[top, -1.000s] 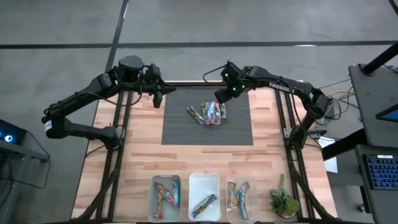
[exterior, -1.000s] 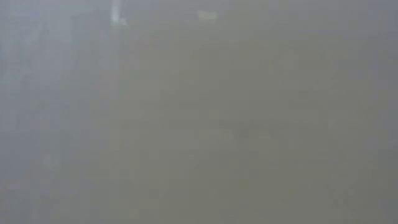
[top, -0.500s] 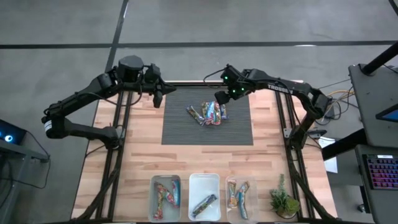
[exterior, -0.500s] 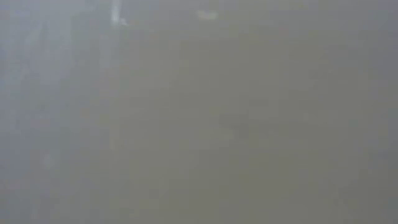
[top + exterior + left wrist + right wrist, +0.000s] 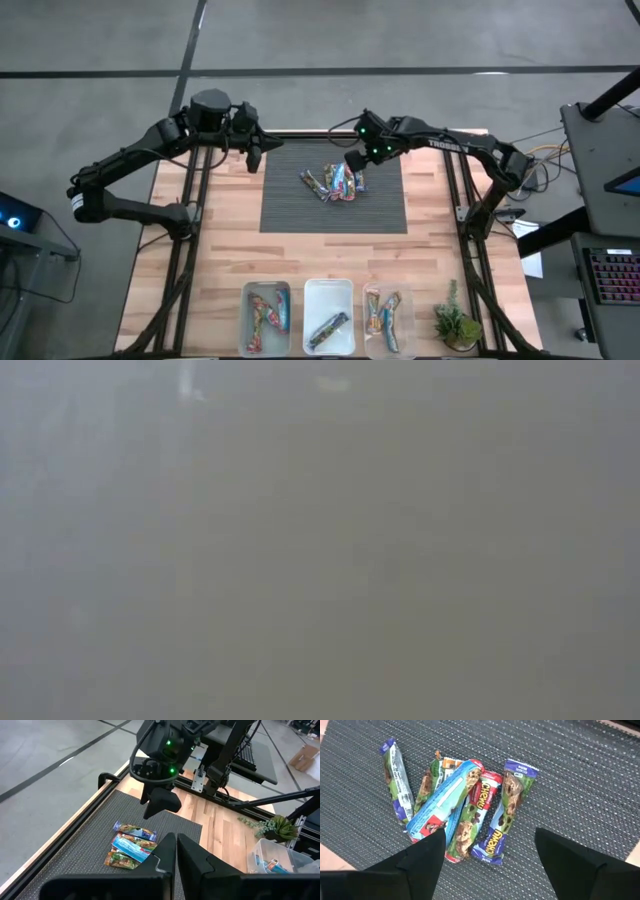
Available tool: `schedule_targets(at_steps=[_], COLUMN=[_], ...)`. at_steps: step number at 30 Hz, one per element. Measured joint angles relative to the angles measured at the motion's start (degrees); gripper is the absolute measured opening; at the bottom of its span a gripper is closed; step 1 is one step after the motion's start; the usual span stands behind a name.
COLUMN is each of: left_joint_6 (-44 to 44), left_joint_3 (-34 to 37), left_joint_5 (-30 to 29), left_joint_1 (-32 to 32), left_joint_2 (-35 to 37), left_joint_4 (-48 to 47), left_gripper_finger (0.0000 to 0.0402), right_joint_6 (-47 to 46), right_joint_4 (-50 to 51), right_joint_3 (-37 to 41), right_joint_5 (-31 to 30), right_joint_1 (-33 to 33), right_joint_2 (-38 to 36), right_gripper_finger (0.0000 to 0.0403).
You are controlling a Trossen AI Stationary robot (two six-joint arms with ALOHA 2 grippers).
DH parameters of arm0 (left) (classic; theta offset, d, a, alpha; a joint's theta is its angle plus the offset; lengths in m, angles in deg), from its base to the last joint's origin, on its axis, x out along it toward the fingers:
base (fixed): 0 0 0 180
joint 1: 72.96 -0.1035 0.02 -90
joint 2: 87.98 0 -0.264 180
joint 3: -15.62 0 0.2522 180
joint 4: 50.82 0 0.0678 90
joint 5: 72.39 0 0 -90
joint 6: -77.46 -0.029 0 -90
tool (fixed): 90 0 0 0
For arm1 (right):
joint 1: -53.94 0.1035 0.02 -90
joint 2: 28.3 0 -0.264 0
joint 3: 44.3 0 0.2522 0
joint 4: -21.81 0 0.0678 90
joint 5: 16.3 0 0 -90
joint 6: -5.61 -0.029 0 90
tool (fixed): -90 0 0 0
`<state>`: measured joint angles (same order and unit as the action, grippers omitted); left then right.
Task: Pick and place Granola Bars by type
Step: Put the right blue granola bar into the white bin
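my right end effector (image 5: 352, 160) hangs over the dark mat (image 5: 290, 215), fingers spread wide, nothing between them. my left end effector (image 5: 253, 158) waits off the mat's far left corner, pinched shut on nothing.

unsorted granola bars (image 5: 335, 183) lie in a small overlapping heap on the mat; i count five or six in the right wrist view (image 5: 465, 805).

near edge of the tabletop (image 5: 215, 260): left bin (image 5: 268, 316) holds a few bars, middle bin (image 5: 328, 316) one, right bin (image 5: 387, 318) a few.

judgement: roughly half sorted; the heap is left to clear.
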<state>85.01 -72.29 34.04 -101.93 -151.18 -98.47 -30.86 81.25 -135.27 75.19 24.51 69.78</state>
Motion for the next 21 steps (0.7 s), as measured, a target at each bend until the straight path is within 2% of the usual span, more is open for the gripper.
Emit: schedule_targets(at_steps=[11,21], left_joint_6=[0.0,0.1], left_joint_3=[0.0,0.0], left_joint_5=[0.0,0.0], left_joint_1=[0.0,0.0], left_joint_2=[0.0,0.0], left_joint_4=[0.0,0.0], left_gripper_finger=[0.0,0.0], right_joint_6=[0.0,0.0], right_joint_4=[-0.5,-1.6], right_joint_3=[0.6,0.6], right_joint_5=[0.0,-0.1], right_joint_1=[0.0,0.3], right_joint_2=[0.0,0.0], right_gripper_finger=[0.0286,0.0294])
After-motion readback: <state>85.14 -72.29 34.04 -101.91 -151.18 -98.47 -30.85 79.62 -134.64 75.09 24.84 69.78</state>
